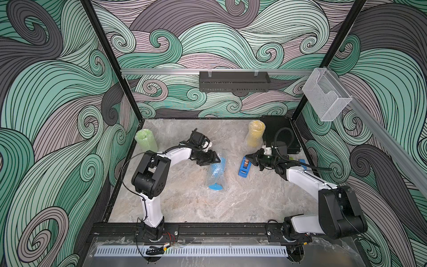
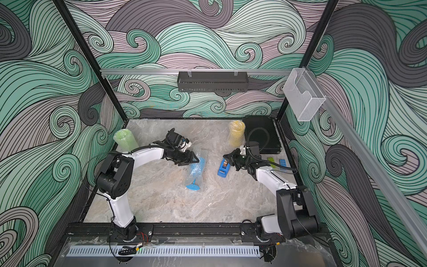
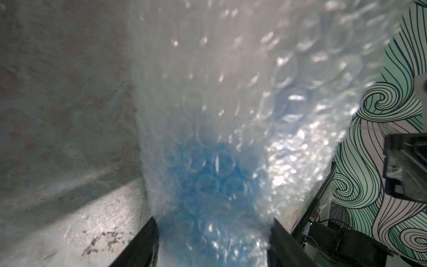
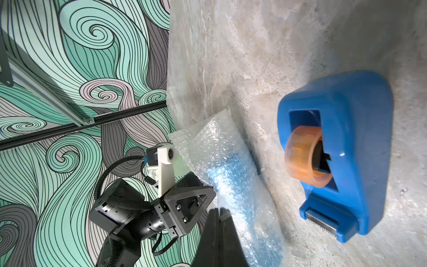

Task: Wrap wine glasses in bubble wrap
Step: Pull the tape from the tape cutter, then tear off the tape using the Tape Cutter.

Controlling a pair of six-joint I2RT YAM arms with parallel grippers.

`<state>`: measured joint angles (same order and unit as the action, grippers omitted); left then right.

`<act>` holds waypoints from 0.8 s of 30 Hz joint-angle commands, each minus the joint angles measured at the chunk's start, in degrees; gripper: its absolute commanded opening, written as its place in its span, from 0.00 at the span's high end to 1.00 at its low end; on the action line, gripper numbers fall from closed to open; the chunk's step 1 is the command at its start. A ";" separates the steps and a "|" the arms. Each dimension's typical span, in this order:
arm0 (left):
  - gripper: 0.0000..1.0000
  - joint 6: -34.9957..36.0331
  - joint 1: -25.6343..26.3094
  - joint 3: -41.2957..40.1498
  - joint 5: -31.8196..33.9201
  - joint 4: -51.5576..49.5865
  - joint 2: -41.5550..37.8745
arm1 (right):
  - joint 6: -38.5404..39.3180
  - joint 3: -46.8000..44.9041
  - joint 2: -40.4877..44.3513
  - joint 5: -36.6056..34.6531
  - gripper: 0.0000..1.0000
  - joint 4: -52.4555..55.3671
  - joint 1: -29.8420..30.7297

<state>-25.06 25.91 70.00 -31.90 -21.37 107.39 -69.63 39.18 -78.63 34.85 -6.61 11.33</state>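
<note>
The blue wine glass (image 1: 216,186) lies on its side mid-table, rolled in bubble wrap (image 1: 213,174), its foot poking out toward the front. My left gripper (image 1: 218,160) is shut on the wrapped bowel end; in the left wrist view both fingers (image 3: 143,245) press the wrap over the blue glass (image 3: 208,180). The green wine glass (image 1: 145,139) and the yellow one (image 1: 255,133) stand wrapped at the back left and back right. My right gripper (image 1: 246,157) hovers shut beside the blue tape dispenser (image 4: 342,150), apart from the wrapped blue glass (image 4: 233,185).
A black box (image 1: 279,134) sits in the back right corner behind the right arm. Small coloured cards (image 1: 301,161) lie by the right wall. A black shelf (image 1: 233,82) hangs on the back wall, and a clear holder (image 1: 325,97) on the right rail.
</note>
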 commanded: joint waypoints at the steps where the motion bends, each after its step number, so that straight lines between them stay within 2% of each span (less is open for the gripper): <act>1: 0.34 0.15 0.89 -1.26 1.95 -3.96 1.04 | 0.54 -0.35 1.04 0.00 1.00 -0.87 1.07; 4: 0.34 0.61 0.88 -0.83 2.32 -4.71 0.76 | -0.52 -2.95 1.20 0.32 1.00 -2.25 2.04; 13: 0.34 0.24 0.90 -1.26 2.03 -3.99 0.58 | -2.09 -13.02 4.60 -5.82 1.00 -5.71 8.44; 24: 0.34 0.44 0.90 -0.47 2.19 -4.74 0.67 | 0.28 -16.14 -3.05 -9.05 1.00 -8.33 12.39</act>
<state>-25.08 25.91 70.00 -31.90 -21.37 107.39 -70.46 23.97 -80.25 27.05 -14.41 22.98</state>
